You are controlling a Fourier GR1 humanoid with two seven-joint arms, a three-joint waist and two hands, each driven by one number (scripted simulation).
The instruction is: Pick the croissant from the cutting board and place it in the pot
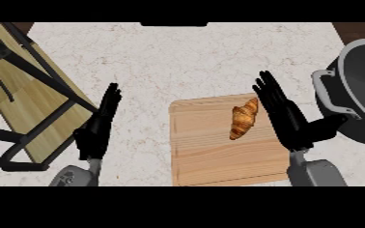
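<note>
We note croissant (244, 119) lying on cutting board (206, 154), toward its upper right corner. Right hand (291, 121) just beside croissant on its right, fingers straight and close together, thumb out; touching or not, we cannot tell. Pot (354, 92) at right edge of worktop (171, 63), cut off by view; visible inside shows bare grey wall. Left hand (96, 130) open, fingers straight, left of board.

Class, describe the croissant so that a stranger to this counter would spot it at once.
On the pale marble counter lies a light wooden cutting board, in the lower middle of the head view. Near its upper right corner rests the croissant, just left of the open right hand. It alone is golden-brown and ridged, unlike the black hand and the grey pot farther right.
</note>
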